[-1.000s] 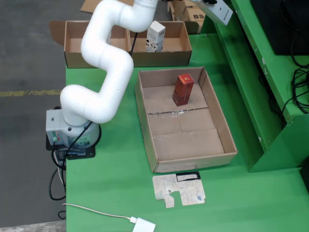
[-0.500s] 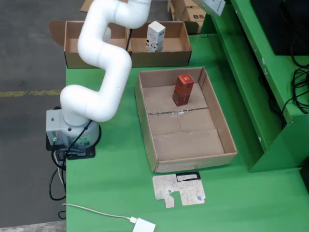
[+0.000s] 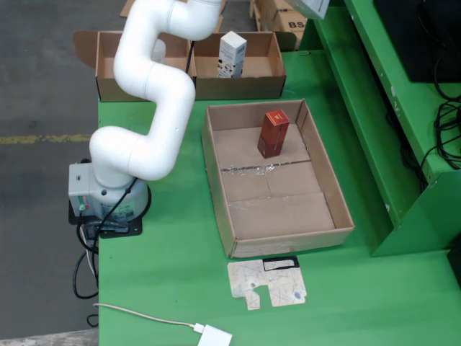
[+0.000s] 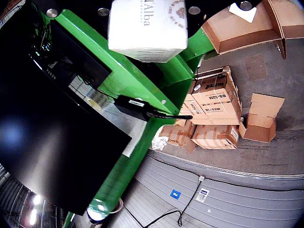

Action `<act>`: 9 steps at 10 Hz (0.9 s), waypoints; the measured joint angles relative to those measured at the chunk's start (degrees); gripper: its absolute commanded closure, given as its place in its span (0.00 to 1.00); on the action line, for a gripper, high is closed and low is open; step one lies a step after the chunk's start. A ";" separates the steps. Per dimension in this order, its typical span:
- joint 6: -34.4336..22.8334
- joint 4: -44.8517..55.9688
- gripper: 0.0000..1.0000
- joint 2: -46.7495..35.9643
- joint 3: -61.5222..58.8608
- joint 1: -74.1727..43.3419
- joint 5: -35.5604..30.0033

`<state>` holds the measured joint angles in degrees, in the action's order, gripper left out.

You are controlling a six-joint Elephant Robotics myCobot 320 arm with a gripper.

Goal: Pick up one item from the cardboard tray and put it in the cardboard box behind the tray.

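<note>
Clamped, by the look of it, on the white carton (image 4: pixel 147 28), which hangs high under the hand (image 4: pixel 194 10) with the fingers themselves hidden. Best carried level, leftward in the overhead view and down, then released low inside the nearer cardboard box (image 3: pixel 270 76). Needs room beside the standing white carton (image 3: pixel 232 54) already in there. Below the hand, the floor with stacked cardboard boxes; close beside it, the green frame (image 3: pixel 360 108) and black monitor (image 4: pixel 47 142). Nearer the camera, the cardboard tray (image 3: pixel 216 180) with a red carton (image 3: pixel 274 133) upright.
</note>
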<state>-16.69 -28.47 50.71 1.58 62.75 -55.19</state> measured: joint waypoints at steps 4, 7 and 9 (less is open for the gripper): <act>-1.67 0.00 1.00 -1.06 0.00 2.28 -0.09; -2.38 0.00 1.00 -1.23 0.00 4.22 0.00; -2.73 0.00 1.00 -1.32 0.00 5.62 0.00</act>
<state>-19.42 -28.47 49.39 1.58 68.37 -55.19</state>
